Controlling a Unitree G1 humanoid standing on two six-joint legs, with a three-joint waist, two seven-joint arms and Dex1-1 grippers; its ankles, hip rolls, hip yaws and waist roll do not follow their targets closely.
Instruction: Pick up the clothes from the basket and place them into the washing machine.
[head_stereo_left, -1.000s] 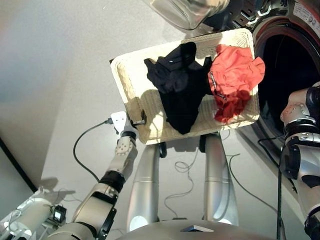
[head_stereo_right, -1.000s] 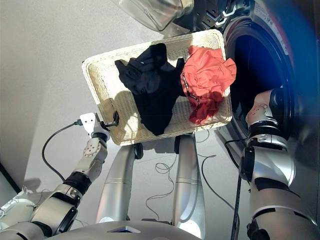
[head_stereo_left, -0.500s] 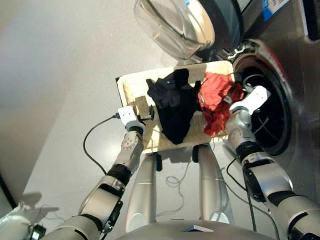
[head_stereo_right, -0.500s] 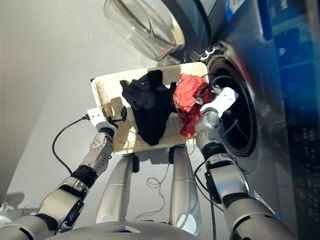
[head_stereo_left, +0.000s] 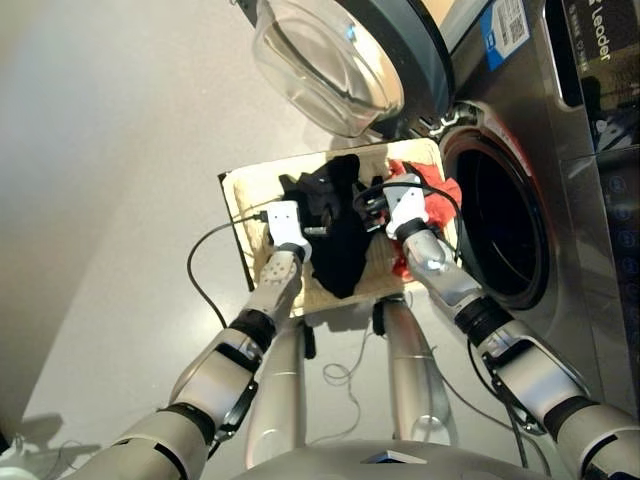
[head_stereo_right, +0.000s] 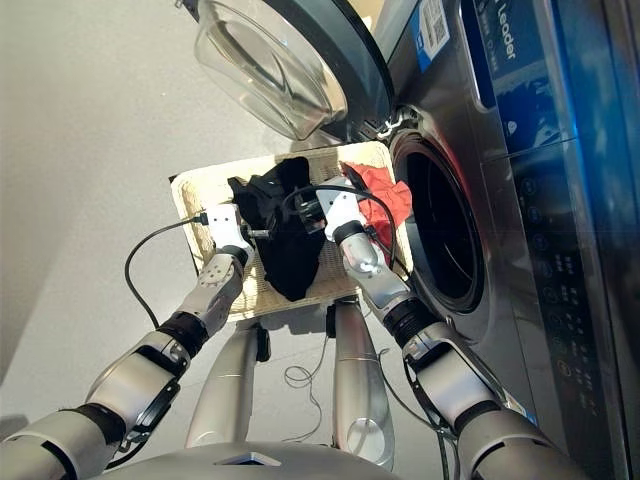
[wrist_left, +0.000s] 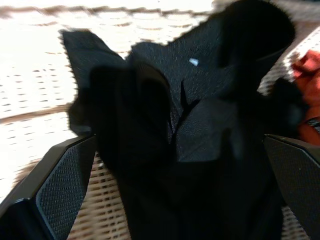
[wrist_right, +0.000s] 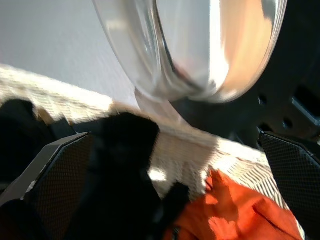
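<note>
Washing machine (head_stereo_left: 560, 200), door swung wide; basket (head_stereo_left: 243, 200) beside it holding black garment (head_stereo_left: 340, 235) and red-orange garment (head_stereo_left: 440, 195); both end effectors, left (head_stereo_left: 318, 232) and right (head_stereo_left: 368, 208), now advanced over the clothes, fingers spread, gripping nothing.

The cream woven basket (head_stereo_left: 243, 197) is sitting just beside the dark grey washing machine (head_stereo_left: 560, 150), whose porthole door (head_stereo_left: 335, 60) is hanging open. Inside, a black garment (head_stereo_left: 335, 225) is sprawling centrally, a red-orange one (head_stereo_left: 437, 190) bunching nearest the drum (head_stereo_left: 500, 225).
</note>
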